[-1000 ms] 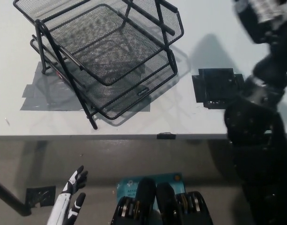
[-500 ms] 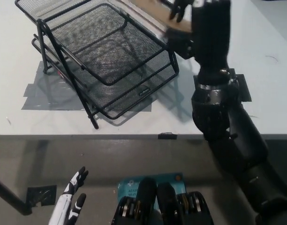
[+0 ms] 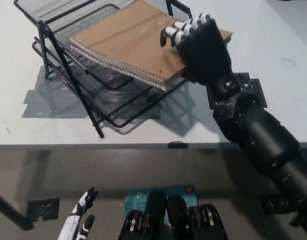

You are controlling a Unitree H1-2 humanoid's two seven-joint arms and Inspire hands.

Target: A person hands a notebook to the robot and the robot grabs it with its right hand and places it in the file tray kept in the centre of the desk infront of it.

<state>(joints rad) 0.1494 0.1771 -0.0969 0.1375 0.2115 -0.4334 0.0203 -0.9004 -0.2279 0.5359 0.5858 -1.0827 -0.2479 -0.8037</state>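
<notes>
Black right hand (image 3: 202,47) grips a brown spiral-bound notebook (image 3: 133,42) over the black wire-mesh file tray (image 3: 118,107); white left hand (image 3: 79,222) rests low, fingers apart.

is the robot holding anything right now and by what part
Yes: the right hand grips the brown spiral notebook by its right-hand edge, over the file tray. The left hand rests low, holding nothing.

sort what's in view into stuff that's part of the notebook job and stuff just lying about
Part of the job:
- notebook, brown, spiral-bound, held over the tray
- file tray, black mesh
- right hand, shut on the notebook

Just lying about:
- grey tape patch under the tray
- black square on the desk
- left hand, resting low, open
</notes>
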